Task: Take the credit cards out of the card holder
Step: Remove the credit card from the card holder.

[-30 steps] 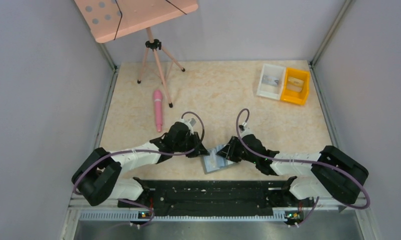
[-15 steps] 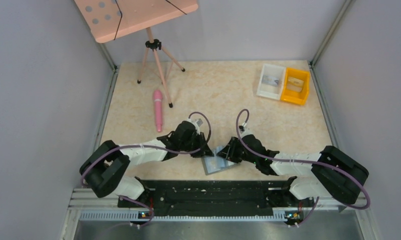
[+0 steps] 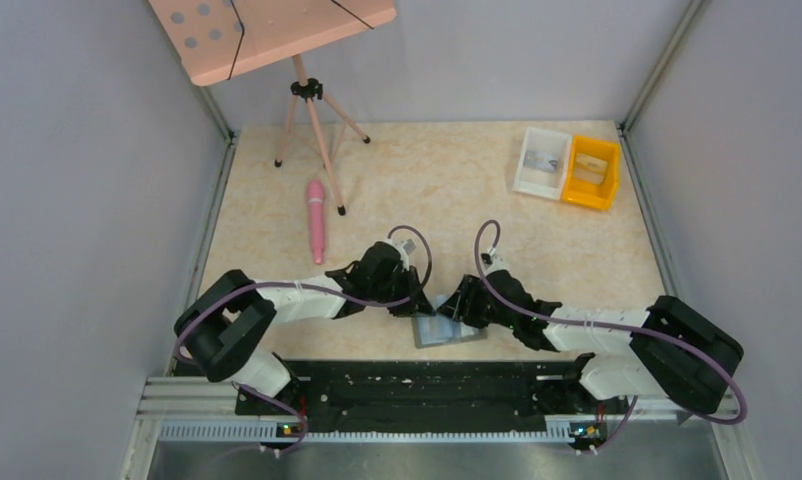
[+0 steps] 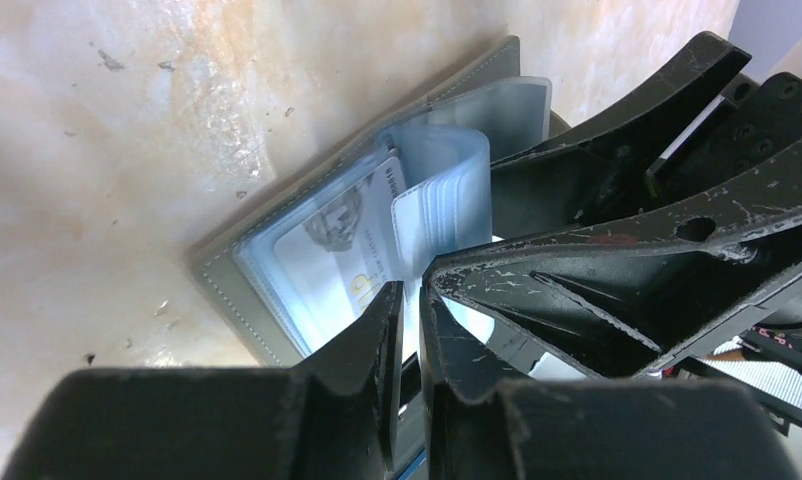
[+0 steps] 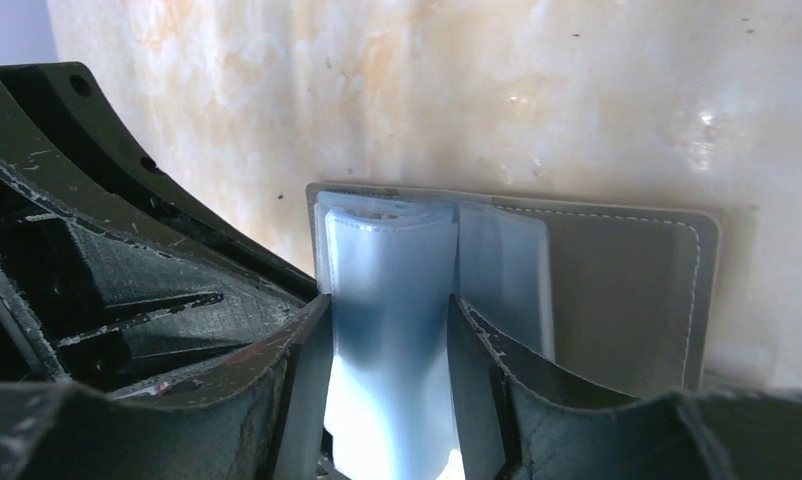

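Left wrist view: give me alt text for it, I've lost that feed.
An open grey card holder lies on the beige table, its clear sleeves fanned up and a pale card showing in one. The left gripper, nearly shut, sits at its near edge; the right gripper reaches in from the right around the sleeves.

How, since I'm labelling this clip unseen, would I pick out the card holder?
On the beige table, look near the front edge, where the left gripper and right gripper meet. The card holder lies open there: flat, dark-grey, with pale blue sleeves, unlike the white bin and yellow bin.
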Controlling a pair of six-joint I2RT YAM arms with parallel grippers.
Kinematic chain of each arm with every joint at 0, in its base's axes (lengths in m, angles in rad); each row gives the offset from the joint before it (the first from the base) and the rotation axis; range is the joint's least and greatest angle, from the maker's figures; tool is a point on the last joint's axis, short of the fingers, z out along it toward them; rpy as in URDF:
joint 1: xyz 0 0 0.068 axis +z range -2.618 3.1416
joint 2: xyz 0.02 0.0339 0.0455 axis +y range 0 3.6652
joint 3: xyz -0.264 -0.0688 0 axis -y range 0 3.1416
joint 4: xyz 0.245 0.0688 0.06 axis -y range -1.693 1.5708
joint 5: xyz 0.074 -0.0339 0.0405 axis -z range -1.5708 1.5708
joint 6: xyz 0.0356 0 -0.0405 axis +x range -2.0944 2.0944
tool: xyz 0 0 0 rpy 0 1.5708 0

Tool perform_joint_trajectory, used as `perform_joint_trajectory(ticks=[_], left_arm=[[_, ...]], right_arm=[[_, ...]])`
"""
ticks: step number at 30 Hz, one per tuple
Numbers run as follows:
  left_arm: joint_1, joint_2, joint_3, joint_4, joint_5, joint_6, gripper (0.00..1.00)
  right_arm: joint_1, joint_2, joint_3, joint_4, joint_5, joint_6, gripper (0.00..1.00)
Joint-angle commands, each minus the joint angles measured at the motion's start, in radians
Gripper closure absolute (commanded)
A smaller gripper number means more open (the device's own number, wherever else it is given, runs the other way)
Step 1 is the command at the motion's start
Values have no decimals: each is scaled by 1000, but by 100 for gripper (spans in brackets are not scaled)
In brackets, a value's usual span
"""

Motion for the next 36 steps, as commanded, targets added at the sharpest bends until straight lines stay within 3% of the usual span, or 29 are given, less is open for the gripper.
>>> perform_joint_trajectory(ticks=[1,8,14,18,28,36], left_arm=[[-12,35,45,97,28,-19,84],[-18,93,68,149,62,-30,84],[-21,86,69,199,83,-47,84],[-27,88,77,213,95,-48,84],[-40,134,104,274,114,-65,83],[-41,201,208,253,108,-40,83]], right_arm=[[-7,-53,64,-36,35,-23,54],[-7,-44,63,-14,27,-22,54],[-7,-66,68,-26,25,-28,44],[-6,-129,98,-159,88,-41,41],[-7,-254,101,-274,160,-54,34],[-6,-455,148,-499,254,-133,31]])
